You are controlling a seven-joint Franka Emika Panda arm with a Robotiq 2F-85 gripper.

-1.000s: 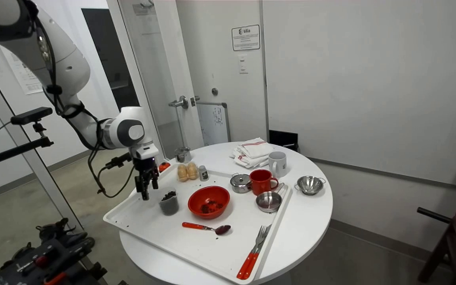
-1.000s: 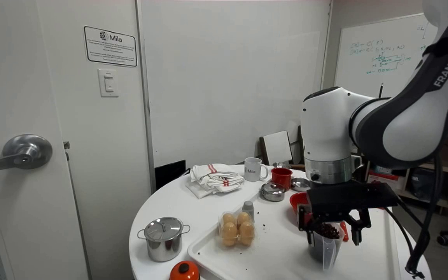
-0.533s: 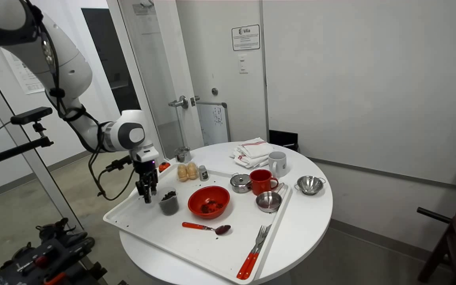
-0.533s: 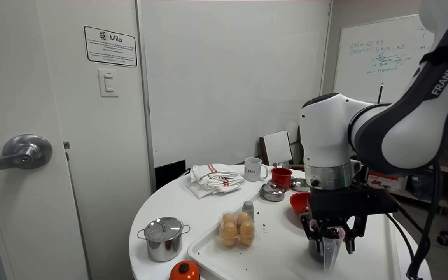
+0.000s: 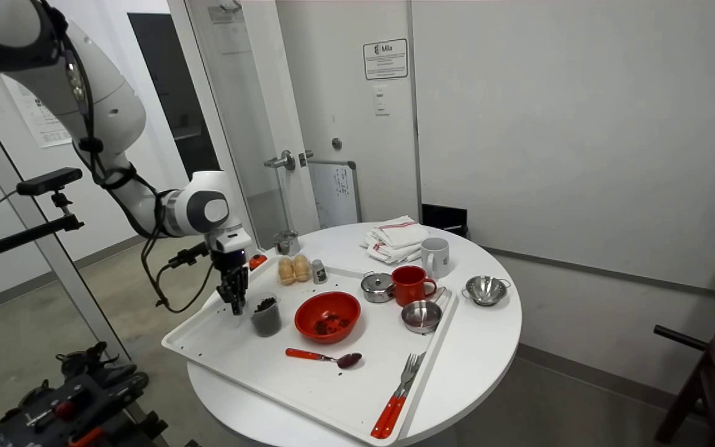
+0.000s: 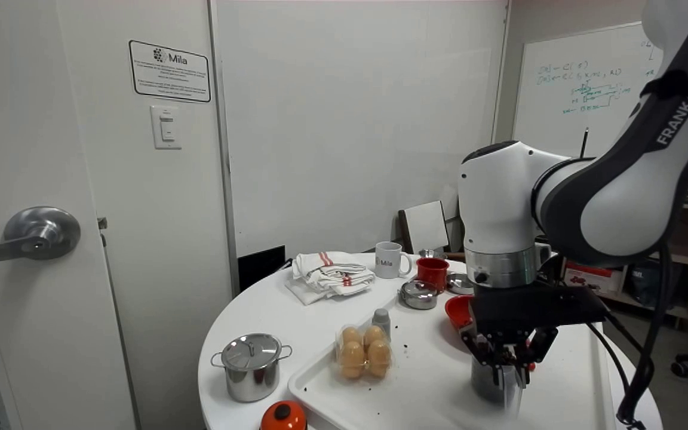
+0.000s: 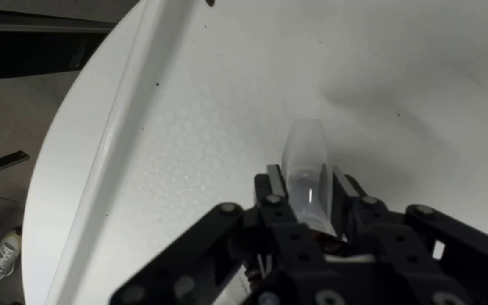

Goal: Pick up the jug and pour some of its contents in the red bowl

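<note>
Black two-finger gripper (image 6: 512,375) is clenched on the see-through handle (image 7: 306,148) of the small grey cup-shaped jug (image 5: 266,321), one finger (image 7: 275,180) per side, aimed downward. Jug's roughly upright over the white rectangular tray (image 5: 233,351), can't tell if its base touches, dark bits (image 5: 265,305) piled inside. In both exterior views the white-and-black jointed arm (image 6: 496,203) has its wrist near-vertical above that handle, the rest slanting up and away from the jug. Right beside the jug: wide round red bowl (image 5: 327,315), more dark bits in it. Well apart from the jug, folded white cloth towels (image 5: 398,239) lie on the round white counter (image 5: 481,347).
</note>
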